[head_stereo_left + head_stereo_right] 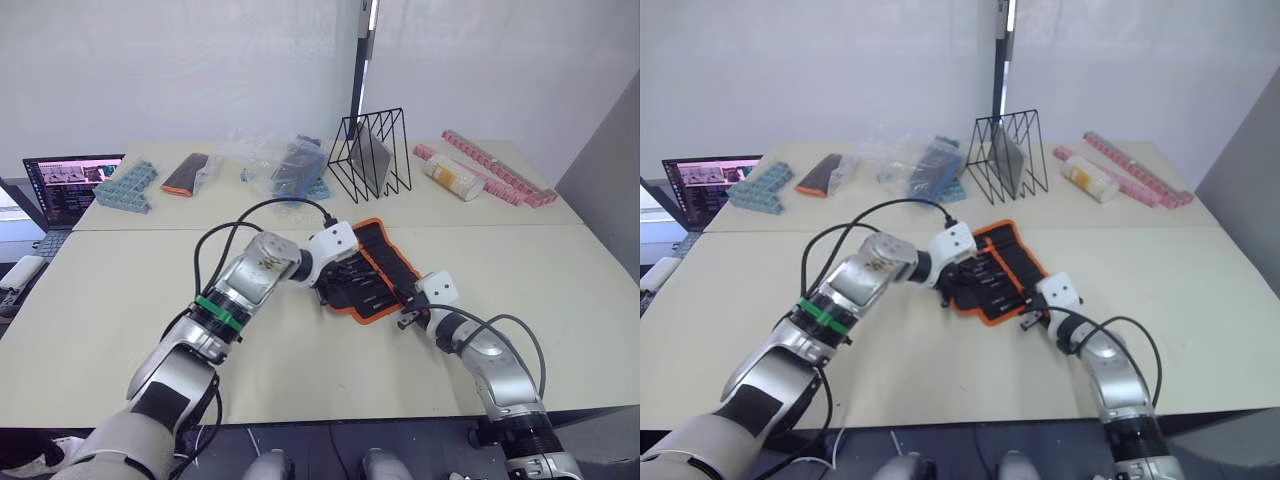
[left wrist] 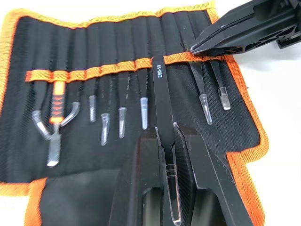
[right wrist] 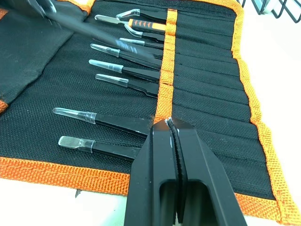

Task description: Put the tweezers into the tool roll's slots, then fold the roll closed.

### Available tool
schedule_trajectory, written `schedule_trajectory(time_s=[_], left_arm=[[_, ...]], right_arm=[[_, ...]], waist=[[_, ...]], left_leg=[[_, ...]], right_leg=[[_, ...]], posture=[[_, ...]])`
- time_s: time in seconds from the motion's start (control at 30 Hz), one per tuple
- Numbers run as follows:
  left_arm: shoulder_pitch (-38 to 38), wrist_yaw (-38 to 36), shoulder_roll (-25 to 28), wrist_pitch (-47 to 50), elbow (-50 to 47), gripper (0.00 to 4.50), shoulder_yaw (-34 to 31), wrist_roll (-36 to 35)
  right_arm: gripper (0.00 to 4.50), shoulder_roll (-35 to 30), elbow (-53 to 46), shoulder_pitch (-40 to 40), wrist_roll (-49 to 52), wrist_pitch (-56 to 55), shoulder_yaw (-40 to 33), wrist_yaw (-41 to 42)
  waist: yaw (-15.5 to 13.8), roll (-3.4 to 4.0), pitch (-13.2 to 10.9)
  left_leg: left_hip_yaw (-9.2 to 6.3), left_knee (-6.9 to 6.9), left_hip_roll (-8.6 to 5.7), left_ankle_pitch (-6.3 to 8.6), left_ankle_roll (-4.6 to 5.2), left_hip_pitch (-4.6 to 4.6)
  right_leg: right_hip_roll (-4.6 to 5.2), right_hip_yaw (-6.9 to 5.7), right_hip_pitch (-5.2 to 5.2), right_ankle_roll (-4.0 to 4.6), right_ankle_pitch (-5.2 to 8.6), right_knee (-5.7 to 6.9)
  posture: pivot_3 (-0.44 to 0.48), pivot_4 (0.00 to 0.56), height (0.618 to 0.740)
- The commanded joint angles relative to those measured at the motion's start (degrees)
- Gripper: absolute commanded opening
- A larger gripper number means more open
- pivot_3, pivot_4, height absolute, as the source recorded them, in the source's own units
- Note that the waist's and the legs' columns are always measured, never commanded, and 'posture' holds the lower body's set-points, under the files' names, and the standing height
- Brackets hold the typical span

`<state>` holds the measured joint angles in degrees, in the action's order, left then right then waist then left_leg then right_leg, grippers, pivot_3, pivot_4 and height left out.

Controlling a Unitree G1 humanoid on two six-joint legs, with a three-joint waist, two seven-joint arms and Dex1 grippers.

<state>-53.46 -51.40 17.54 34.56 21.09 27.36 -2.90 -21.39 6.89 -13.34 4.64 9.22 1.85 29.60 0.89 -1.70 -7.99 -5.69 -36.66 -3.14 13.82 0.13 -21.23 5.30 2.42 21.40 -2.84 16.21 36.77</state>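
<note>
The tool roll (image 1: 385, 262) lies open on the table, black with orange edging and an orange middle stripe (image 2: 94, 72). Several tweezers (image 2: 122, 121) with clear tip caps sit in its slots (image 3: 207, 84), beside an orange-handled tool (image 2: 57, 101). My left gripper (image 2: 164, 133) is shut on one black tweezers (image 2: 159, 89), whose far end is still in the air, short of a slot between the filled ones. My right gripper (image 3: 168, 123) is shut, its tips resting on the orange stripe near the roll's end. It also shows as the right gripper (image 2: 196, 47) in the left wrist view.
At the back of the table stand a black wire rack (image 1: 370, 155), a clear plastic bag (image 1: 275, 160), blue trays (image 1: 125, 185), a small dark pouch with an orange end (image 1: 185, 172), a white bottle (image 1: 452, 177) and pink strips (image 1: 505, 170). A laptop (image 1: 70, 185) sits far left.
</note>
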Motion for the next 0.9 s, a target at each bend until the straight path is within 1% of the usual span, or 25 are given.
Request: schedule_trajectory(time_s=[0.03, 0.3, 0.6, 0.9], left_arm=[[-1.1, -1.0, -0.9, -1.9, -0.3, 0.01, 0.2, 1.4], [0.3, -1.9, -1.2, -3.8, 0.7, 0.01, 0.4, 3.7], [0.3, -1.5, -3.8, -5.4, 4.4, 0.01, -0.2, 5.2], [-2.1, 0.1, -7.0, -8.5, 10.6, 0.01, -1.2, 6.6]], right_arm=[[0.0, 0.0, 1.8, 2.0, -0.9, 3.1, 1.2, -0.1], [0.0, 0.2, 1.4, 2.1, -0.9, 3.2, 1.3, -0.5], [0.0, 0.2, 0.9, 2.4, -1.2, 3.3, 1.6, -0.9], [0.0, 0.3, 1.2, 2.1, -1.1, 3.2, 1.4, -1.4]], waist=[[0.0, 0.0, 0.0], [0.0, 0.0, 0.0], [0.0, 0.0, 0.0], [0.0, 0.0, 0.0]], left_leg=[[0.0, 0.0, 0.0, 0.0, 0.0, -0.01], [-0.01, 0.0, -0.01, 0.0, 0.0, -0.02], [-0.02, -0.03, -0.01, 0.0, 0.0, -0.02], [-0.02, -0.06, -0.03, 0.0, 0.01, -0.02]], right_leg=[[0.0, 0.0, 0.01, 0.0, 0.0, 0.0], [0.0, 0.0, 0.01, 0.0, 0.0, 0.0], [-0.01, -0.01, 0.01, 0.0, 0.0, 0.02], [-0.01, -0.02, 0.01, -0.01, 0.0, 0.04]], posture=[[0.0, 0.15, 0.74], [0.0, 0.15, 0.74], [0.0, 0.15, 0.74], [0.0, 0.15, 0.74]])
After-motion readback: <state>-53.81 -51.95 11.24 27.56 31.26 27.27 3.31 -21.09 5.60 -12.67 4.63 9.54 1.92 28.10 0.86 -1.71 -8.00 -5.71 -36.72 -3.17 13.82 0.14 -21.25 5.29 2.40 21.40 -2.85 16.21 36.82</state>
